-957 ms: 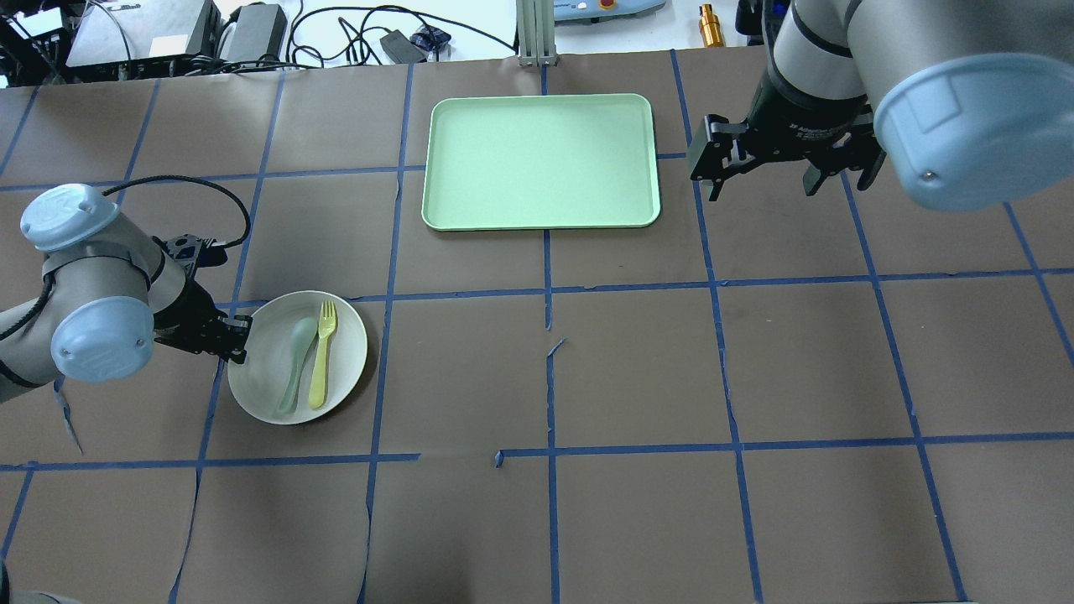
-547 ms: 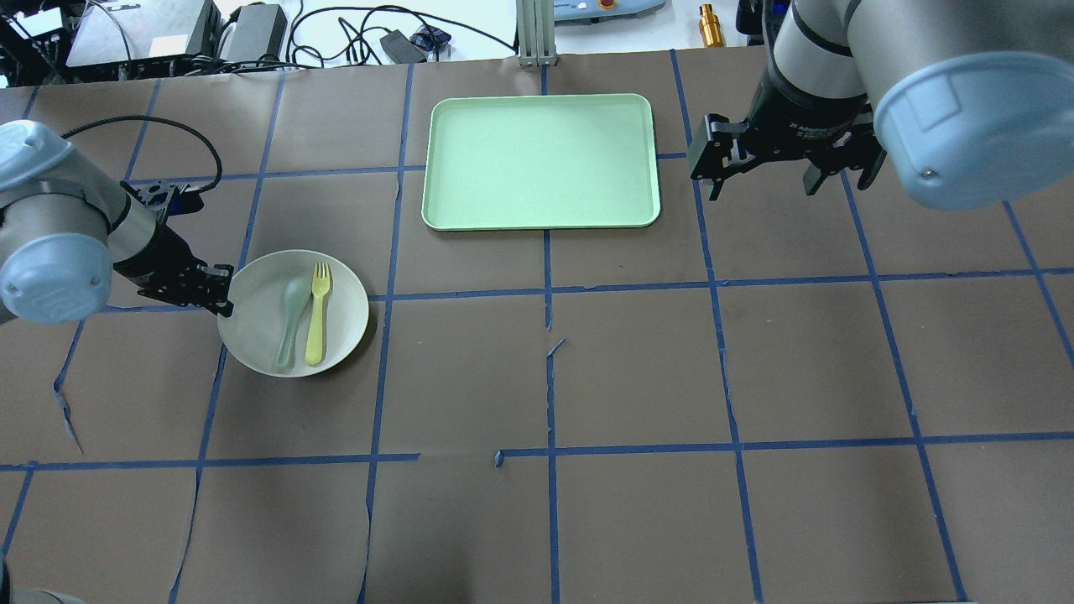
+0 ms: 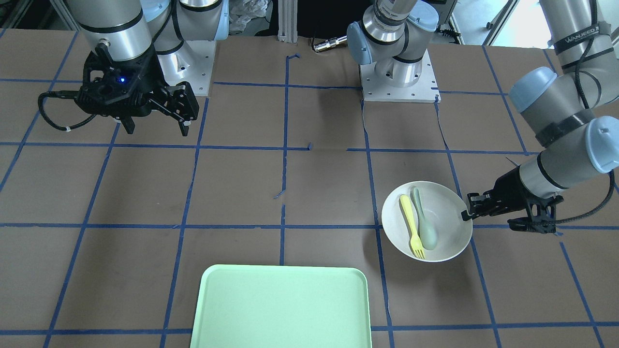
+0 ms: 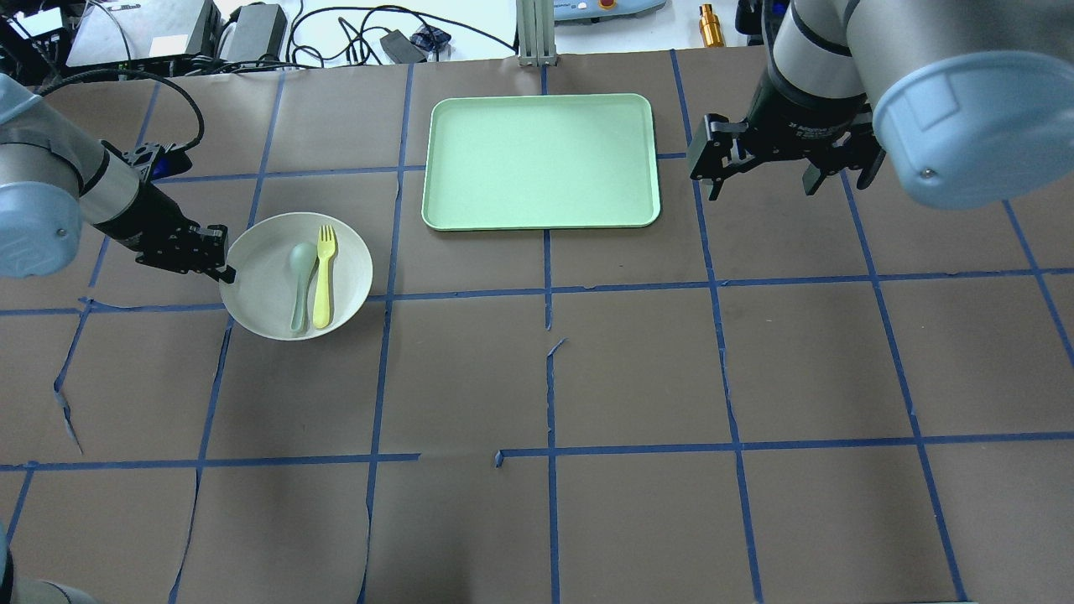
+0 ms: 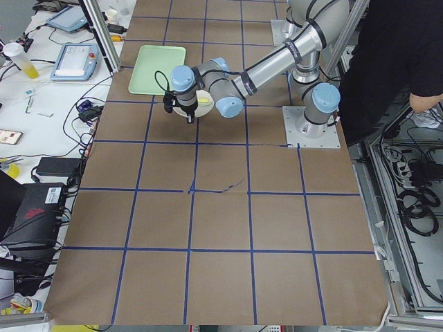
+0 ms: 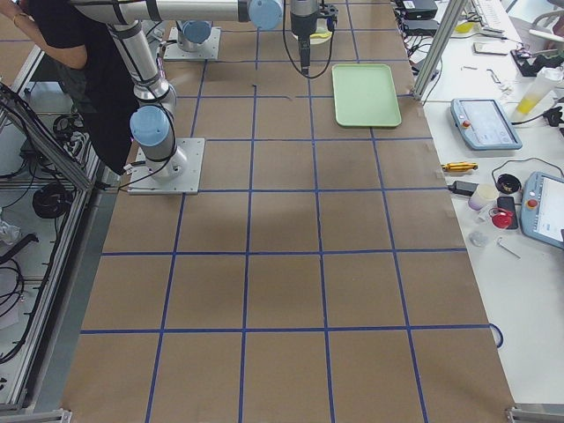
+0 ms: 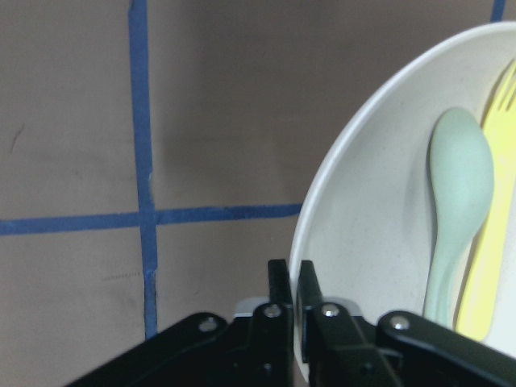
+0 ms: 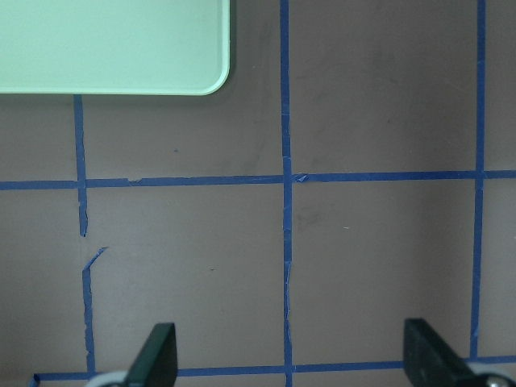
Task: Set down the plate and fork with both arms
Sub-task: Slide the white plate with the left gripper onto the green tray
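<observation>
Now the left jaws pinch the rim of the plate (image 4: 262,285), with the fork (image 4: 323,281) and a spoon (image 4: 300,283) on it. Right jaws hang wide apart beside the tray (image 4: 541,159).

A: Site classification?
B: Robotics laboratory. Indicators: industrial arms (image 3: 391,29) bolted to a table (image 4: 638,369) gridded in blue tape (image 4: 638,288); teach pendants (image 6: 480,123) and cables (image 4: 336,38) on the far bench (image 4: 470,25); aluminium framing (image 4: 535,38) at the table's far edge.
</observation>
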`<state>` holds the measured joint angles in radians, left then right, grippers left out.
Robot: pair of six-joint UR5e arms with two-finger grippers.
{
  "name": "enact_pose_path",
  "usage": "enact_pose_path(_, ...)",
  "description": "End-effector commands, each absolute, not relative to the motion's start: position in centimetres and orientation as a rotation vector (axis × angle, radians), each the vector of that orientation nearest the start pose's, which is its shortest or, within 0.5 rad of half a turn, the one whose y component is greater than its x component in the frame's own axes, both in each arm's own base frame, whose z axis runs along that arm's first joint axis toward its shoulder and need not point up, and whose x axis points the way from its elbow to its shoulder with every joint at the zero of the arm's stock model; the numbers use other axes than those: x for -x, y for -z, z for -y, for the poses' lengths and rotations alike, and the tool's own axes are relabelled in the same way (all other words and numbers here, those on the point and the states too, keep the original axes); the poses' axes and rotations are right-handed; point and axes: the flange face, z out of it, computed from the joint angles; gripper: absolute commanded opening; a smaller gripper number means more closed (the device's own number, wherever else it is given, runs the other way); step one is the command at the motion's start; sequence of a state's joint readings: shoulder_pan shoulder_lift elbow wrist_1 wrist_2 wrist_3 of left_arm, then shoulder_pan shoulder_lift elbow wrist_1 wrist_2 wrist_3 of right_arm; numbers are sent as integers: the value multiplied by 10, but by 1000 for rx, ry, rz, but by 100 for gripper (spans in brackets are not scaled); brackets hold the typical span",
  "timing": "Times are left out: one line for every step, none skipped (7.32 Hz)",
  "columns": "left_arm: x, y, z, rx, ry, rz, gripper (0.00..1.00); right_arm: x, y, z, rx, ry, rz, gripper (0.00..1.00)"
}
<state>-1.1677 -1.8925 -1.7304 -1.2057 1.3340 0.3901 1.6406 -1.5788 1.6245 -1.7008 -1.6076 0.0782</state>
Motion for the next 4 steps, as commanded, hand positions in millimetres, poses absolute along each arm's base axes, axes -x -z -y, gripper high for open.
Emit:
enact_pose_path(-25,-272,647,-92,-44,-3438,0,-164,-479,486,-17,138,-3169,100)
enact_pose_path(-1,-265,676,-117,-16,-3490,0,-164,-477,486,-17,133,-3169,100)
enact_pose_path(23,-264,702,-143,-5,-3493,0,-164,-477,486,-17,133,-3169,100)
enact_pose_path(44,-268,724,-114,-21,-3492,0,-164,-477,486,-17,133,-3169,100)
